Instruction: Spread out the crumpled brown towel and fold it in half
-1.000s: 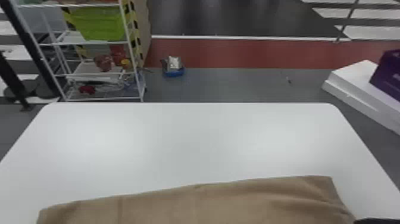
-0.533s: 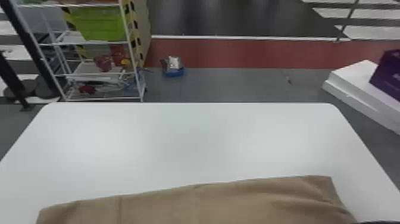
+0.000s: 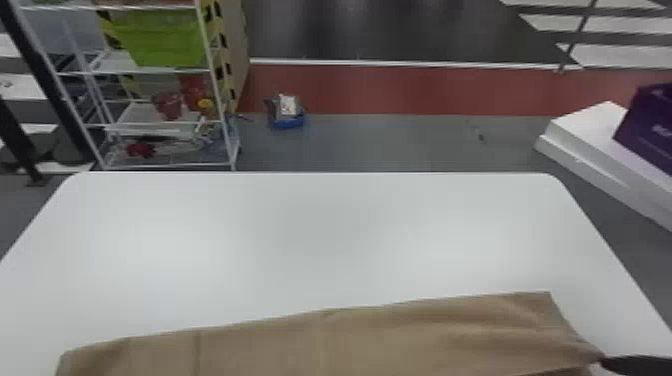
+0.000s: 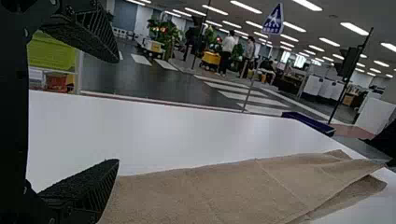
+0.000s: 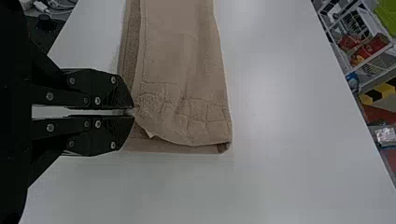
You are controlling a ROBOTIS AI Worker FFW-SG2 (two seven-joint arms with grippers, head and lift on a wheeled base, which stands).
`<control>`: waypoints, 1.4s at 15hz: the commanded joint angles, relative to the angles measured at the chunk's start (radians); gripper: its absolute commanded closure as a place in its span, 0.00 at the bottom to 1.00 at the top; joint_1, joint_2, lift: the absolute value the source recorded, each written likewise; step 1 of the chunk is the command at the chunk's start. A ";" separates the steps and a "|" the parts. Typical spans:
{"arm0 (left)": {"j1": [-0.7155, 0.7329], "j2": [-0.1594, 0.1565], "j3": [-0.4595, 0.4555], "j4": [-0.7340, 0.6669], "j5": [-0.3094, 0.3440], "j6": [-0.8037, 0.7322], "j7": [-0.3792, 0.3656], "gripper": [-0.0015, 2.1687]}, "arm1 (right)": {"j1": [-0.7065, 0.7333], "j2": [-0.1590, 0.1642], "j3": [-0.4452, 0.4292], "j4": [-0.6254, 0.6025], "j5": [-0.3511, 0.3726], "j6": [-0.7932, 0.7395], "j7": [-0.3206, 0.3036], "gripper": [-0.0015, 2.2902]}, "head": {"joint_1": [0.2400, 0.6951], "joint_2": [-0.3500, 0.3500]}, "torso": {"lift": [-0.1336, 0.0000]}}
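Jaws clamped on the brown towel (image 3: pixel 350 345), at its near right corner as far as I can tell: the right gripper (image 3: pixel 612 362). The left gripper's (image 4: pixel 116 111) stand wide apart near it. Layered (and puckered rightward), it lies towards the tabletop's (image 3: pixel 325 235) near edge.

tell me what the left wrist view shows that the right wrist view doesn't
Left wrist view: the left pincer, open, ceiling lights and a blue-and-white sign.
Right wrist view: cables, a silver packet and, up close, the right pincer gripping the towel's edge.
Both: the brown towel, the white table and a green bin.
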 commanded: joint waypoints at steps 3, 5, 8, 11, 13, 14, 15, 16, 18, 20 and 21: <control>-0.009 0.002 0.004 0.002 -0.004 0.003 0.000 0.07 | 0.103 -0.011 -0.105 -0.048 0.000 -0.100 0.043 0.47 | 1.00 0.44 | 0.07; -0.025 0.004 -0.002 0.017 -0.012 0.000 0.001 0.07 | 0.133 -0.011 -0.085 -0.016 0.063 -0.186 0.043 0.47 | 1.00 0.39 | 0.07; -0.032 0.002 -0.019 0.021 -0.024 0.000 0.001 0.07 | 0.137 -0.026 0.021 0.011 0.139 -0.210 0.043 0.47 | 1.00 0.34 | 0.07; -0.032 -0.001 -0.017 0.015 -0.024 0.000 -0.011 0.07 | 0.091 -0.020 -0.004 -0.012 0.078 -0.168 0.043 0.47 | 1.00 0.35 | 0.07; -0.028 -0.001 -0.013 0.018 -0.021 -0.003 -0.011 0.07 | 0.079 -0.020 -0.055 -0.011 0.015 -0.161 0.043 0.47 | 1.00 0.37 | 0.07; -0.028 0.000 -0.010 0.020 -0.018 -0.006 -0.011 0.07 | 0.076 -0.020 -0.068 -0.002 -0.002 -0.164 0.043 0.47 | 1.00 0.38 | 0.07; -0.028 0.002 -0.008 0.020 -0.015 -0.006 -0.009 0.07 | 0.077 -0.025 -0.070 0.003 0.004 -0.171 0.043 0.47 | 1.00 0.38 | 0.07; -0.028 0.002 -0.008 0.020 -0.015 -0.006 -0.008 0.07 | 0.085 -0.026 -0.070 0.004 0.014 -0.192 0.043 0.47 | 1.00 0.38 | 0.07; -0.031 0.004 -0.008 0.020 -0.015 -0.006 -0.008 0.07 | 0.099 -0.026 -0.113 0.003 -0.013 -0.214 0.043 0.47 | 1.00 0.37 | 0.07; -0.032 0.005 -0.007 0.021 -0.013 -0.006 -0.008 0.07 | 0.099 -0.026 -0.183 0.004 -0.063 -0.250 0.043 0.47 | 1.00 0.34 | 0.07; -0.032 0.007 -0.007 0.023 -0.013 -0.006 -0.008 0.07 | 0.102 -0.031 -0.191 0.015 -0.075 -0.263 0.043 0.47 | 1.00 0.33 | 0.07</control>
